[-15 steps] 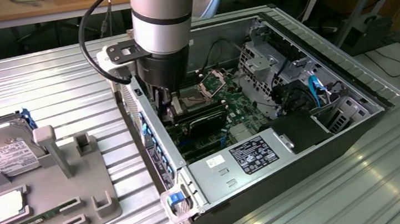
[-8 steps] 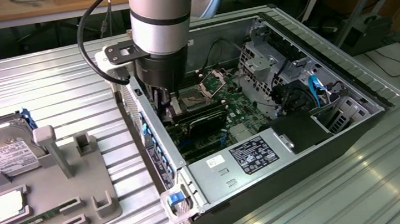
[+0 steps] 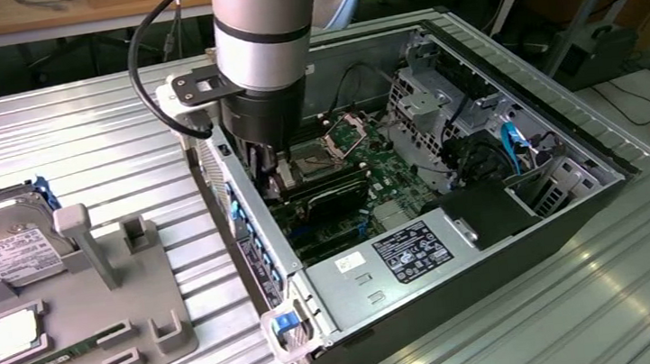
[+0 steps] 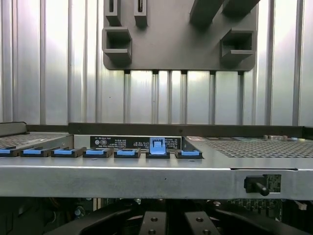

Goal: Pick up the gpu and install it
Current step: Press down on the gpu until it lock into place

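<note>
Exterior view: the gripper (image 3: 266,172) was low inside the open computer case (image 3: 562,134), fingers together. A dark card, probably the gpu (image 3: 324,202), lay just beside it on the motherboard (image 3: 397,179), long axis along the slots.
Wrist view: the finger bases (image 4: 168,223) pointed down behind the case rear wall (image 4: 146,181) with blue slot clips (image 4: 157,147); whether the card was clamped, I could not tell.

Labels present, no print legible
</note>
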Tool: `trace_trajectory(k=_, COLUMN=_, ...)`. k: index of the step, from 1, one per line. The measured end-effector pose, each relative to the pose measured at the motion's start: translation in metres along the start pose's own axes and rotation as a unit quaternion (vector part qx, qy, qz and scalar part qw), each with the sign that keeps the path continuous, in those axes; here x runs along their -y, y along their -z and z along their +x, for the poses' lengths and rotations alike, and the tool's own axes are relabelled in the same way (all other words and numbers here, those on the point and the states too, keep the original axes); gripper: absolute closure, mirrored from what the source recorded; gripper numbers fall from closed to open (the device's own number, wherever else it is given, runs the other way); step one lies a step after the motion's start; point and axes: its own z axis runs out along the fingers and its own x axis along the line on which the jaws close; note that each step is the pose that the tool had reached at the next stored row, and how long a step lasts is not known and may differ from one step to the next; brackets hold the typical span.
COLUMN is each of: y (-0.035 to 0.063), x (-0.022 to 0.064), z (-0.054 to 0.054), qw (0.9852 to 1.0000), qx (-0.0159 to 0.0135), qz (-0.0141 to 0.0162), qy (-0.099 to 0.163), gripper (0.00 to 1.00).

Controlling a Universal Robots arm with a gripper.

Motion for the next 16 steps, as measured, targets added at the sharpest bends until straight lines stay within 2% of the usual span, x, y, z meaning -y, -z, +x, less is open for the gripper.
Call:
trace_trajectory(k=2, y=-0.0007, x=0.0005, z=0.000, qw=1.0000, qx=0.0000, qz=-0.0017, qy=0.000, gripper=0.89)
trace_trajectory(k=8, y=-0.0067, x=0.0034, z=-0.001, qw=1.0000, qx=-0.0008, qz=-0.0014, qy=0.000, gripper=0.89)
trace_trajectory(k=14, y=-0.0118, x=0.0063, z=-0.001, qw=1.0000, qx=-0.0039, qz=-0.0010, qy=0.000, gripper=0.89)
trace_trajectory(k=16, y=-0.0132, x=0.0096, z=-0.002, qw=1.0000, qx=-0.0054, qz=-0.0011, qy=0.001, gripper=0.89)
